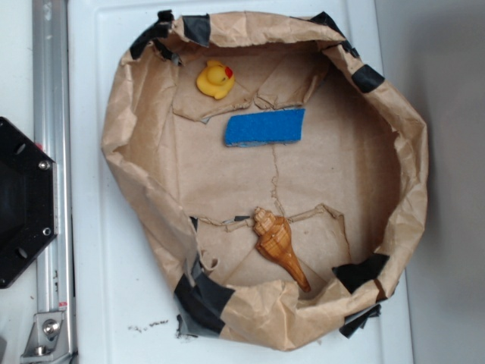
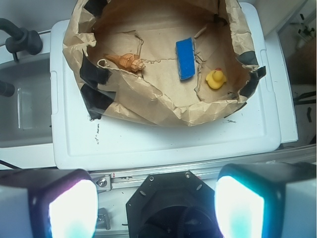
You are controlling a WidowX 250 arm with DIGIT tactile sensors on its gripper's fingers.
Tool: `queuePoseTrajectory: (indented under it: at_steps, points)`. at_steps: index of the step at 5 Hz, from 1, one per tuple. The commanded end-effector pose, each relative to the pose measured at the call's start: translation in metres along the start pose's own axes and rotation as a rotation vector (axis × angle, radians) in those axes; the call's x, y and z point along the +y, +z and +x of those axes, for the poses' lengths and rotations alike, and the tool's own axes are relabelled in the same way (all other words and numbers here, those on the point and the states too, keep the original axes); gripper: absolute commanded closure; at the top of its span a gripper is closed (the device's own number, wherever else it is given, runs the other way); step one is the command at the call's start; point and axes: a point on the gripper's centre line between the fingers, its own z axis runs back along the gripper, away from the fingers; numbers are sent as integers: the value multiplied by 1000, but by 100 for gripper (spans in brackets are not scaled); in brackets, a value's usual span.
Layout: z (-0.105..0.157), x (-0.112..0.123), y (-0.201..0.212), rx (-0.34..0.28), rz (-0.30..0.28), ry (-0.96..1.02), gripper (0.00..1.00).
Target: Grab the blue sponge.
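Note:
The blue sponge lies flat on the brown paper inside a paper-lined basin, just below and right of a yellow rubber duck. In the wrist view the sponge lies far ahead, left of the duck. My gripper is open and empty, its two glowing pads wide apart, high above the black robot base and well short of the basin. The gripper does not show in the exterior view.
A brown seashell lies in the basin's near part in the exterior view, at its left in the wrist view. The crumpled paper wall with black tape rings the basin on a white lid. The black robot base and a metal rail stand at left.

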Motion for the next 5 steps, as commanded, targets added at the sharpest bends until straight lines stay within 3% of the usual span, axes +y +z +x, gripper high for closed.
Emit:
queuePoseTrajectory:
  at_steps: [1, 3, 4, 5]
  points:
    - [0, 0, 0, 0, 0, 0, 0]
    - [94, 26, -73, -29, -16, -128, 0]
    - [125, 38, -121, -7, 5, -113, 0]
    - [133, 55, -160, 62, 27, -80, 0]
